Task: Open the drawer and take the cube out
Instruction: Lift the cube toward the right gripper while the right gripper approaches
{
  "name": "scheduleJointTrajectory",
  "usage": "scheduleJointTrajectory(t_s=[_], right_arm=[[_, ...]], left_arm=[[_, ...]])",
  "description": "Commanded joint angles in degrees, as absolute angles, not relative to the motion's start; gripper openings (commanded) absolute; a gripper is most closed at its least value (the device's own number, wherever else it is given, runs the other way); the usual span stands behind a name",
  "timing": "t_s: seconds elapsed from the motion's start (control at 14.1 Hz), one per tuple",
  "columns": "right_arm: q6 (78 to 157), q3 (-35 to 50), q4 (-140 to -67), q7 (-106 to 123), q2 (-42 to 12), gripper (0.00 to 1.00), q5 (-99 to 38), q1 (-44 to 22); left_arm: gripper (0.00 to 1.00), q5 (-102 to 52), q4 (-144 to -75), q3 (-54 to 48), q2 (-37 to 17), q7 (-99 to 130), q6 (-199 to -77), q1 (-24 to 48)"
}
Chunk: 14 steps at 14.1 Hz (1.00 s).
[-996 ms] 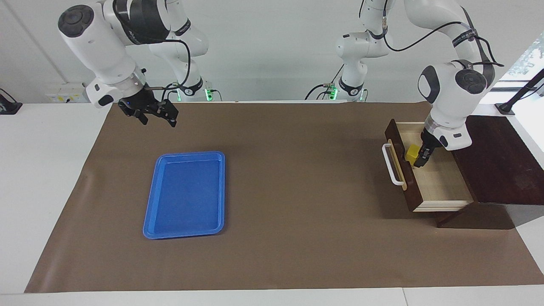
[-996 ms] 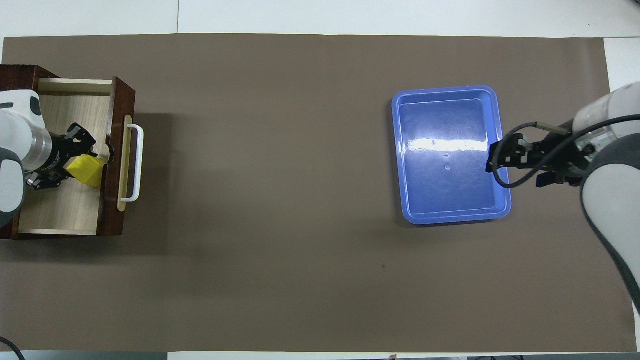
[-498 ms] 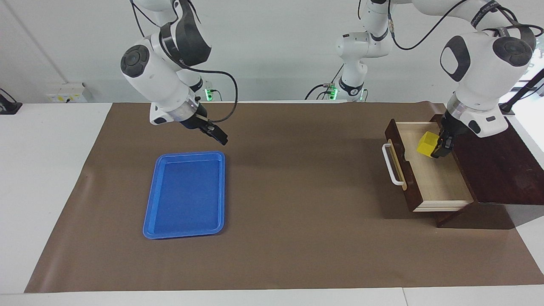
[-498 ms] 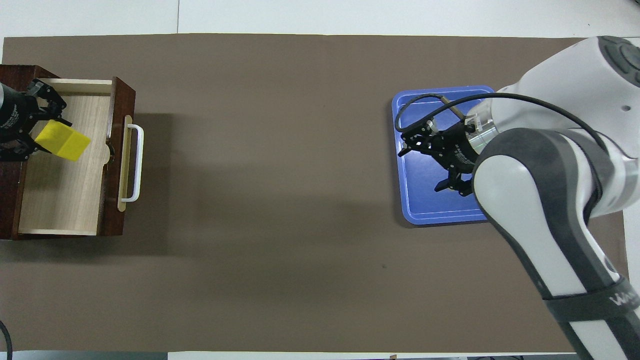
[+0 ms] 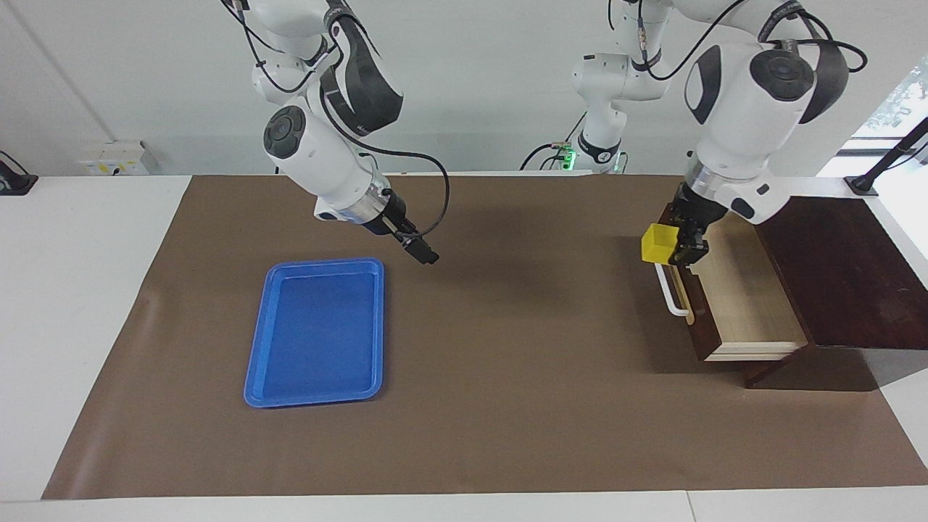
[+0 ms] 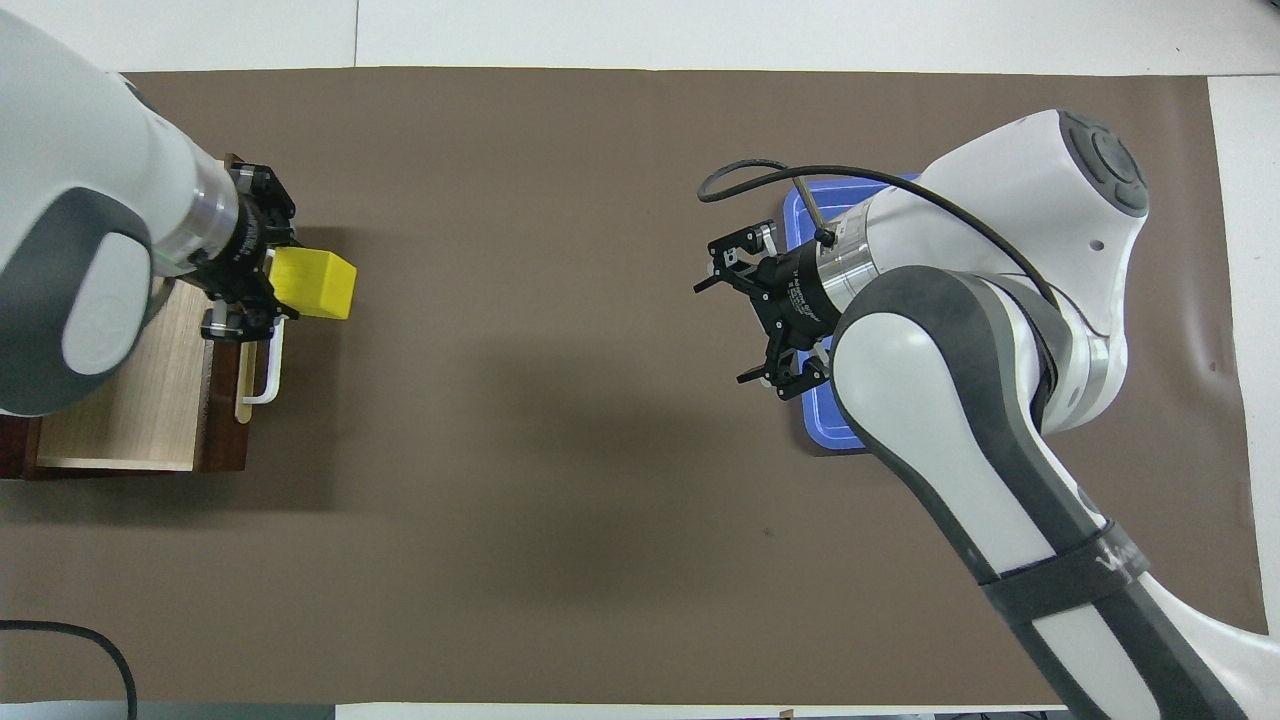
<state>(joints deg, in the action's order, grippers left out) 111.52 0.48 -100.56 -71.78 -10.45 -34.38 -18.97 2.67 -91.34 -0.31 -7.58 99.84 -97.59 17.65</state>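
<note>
My left gripper (image 5: 678,245) is clamped on the cube (image 5: 658,243), holding it up in the air over the drawer (image 5: 732,290) front and its white handle (image 5: 670,293). The drawer stands pulled out of the dark wooden box (image 5: 844,268) at the left arm's end of the table. In the overhead view the cube sits at three o'clock from my fingers. My right gripper (image 6: 745,325) hangs with its jaws spread wide and nothing between them, over the brown mat (image 5: 507,362) just beside the blue tray (image 5: 319,330).
</note>
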Motion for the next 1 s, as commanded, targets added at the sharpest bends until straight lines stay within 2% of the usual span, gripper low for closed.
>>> scheduleJointTrajectory(t_s=[0.0, 0.36, 0.5, 0.92], right_arm=[[114.08, 0.35, -103.88, -74.87, -9.58, 1.0, -40.23, -19.51], [114.61, 0.35, -103.8, -76.02, -12.29, 1.0, -48.05, -20.3], [118.02, 0.35, -103.71, -76.11, -13.97, 1.0, -49.57, -22.74], [120.32, 0.35, -103.62, -76.9, -15.64, 1.0, -50.19, -25.22]], left_arm=[[0.0, -0.07, -99.64, 0.62, -3.44, 111.67, -103.34, 22.14], [0.0, -1.93, -103.62, 0.7, -4.04, 124.24, -108.53, 30.39], [0.0, -1.93, -103.8, 0.7, -5.53, 129.87, -110.82, 33.39], [0.0, -1.32, -103.45, 0.88, -7.56, 136.76, -113.29, 37.09]])
